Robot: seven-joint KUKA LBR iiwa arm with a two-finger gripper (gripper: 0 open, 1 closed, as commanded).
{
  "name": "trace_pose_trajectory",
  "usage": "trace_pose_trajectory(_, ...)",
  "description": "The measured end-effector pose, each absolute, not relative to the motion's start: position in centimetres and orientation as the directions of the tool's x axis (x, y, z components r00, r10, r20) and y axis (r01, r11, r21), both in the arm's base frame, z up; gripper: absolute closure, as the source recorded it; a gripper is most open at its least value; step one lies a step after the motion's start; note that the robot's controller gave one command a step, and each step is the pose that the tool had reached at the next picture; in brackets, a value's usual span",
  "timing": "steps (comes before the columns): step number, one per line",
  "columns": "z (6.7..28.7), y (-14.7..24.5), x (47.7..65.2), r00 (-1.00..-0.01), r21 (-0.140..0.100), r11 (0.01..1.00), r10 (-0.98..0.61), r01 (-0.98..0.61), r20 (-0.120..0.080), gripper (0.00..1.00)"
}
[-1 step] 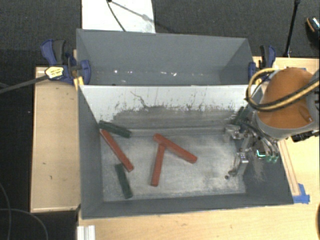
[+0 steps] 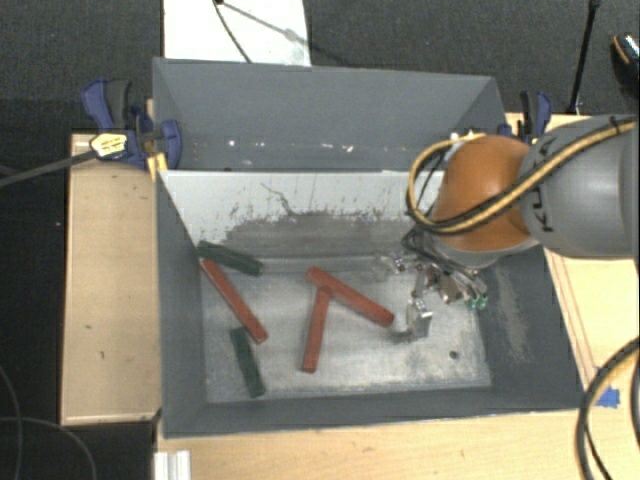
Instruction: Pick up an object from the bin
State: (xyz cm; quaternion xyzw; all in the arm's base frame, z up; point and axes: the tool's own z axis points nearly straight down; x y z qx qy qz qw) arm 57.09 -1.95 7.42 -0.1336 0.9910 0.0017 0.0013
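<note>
Nearest me lies a short green bar on the floor of the bin, with a heap-free scatter of four more sticks beyond it. The claw hangs low at the right, just beside the lower right end of a red bar; whether it is apart or together I cannot tell. A grip that far out on the end could, I think, let the bar swing or slip free, and coming down on a stick lying flat risks scraping the bin floor. Its upper left end touches a second red bar, which might get dragged along. The red bar itself is slim, straight and brick-coloured, lying flat and slanted across the bin's middle.
</note>
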Motion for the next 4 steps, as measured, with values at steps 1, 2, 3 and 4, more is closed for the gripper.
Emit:
trace_pose_trajectory(1,7.0,2.0,57.4,-0.977,0.002,0.977,-0.212,-0.212,-0.005,0.00)
trace_pose_trajectory(2,7.1,1.7,57.4,-0.977,0.000,0.977,-0.212,-0.212,-0.004,1.00)
trace_pose_trajectory(3,19.9,1.3,58.8,-0.979,-0.002,0.979,-0.203,-0.203,-0.012,1.00)
trace_pose_trajectory(4,34.1,0.2,58.0,-0.794,-0.006,0.795,-0.607,-0.607,-0.009,1.00)
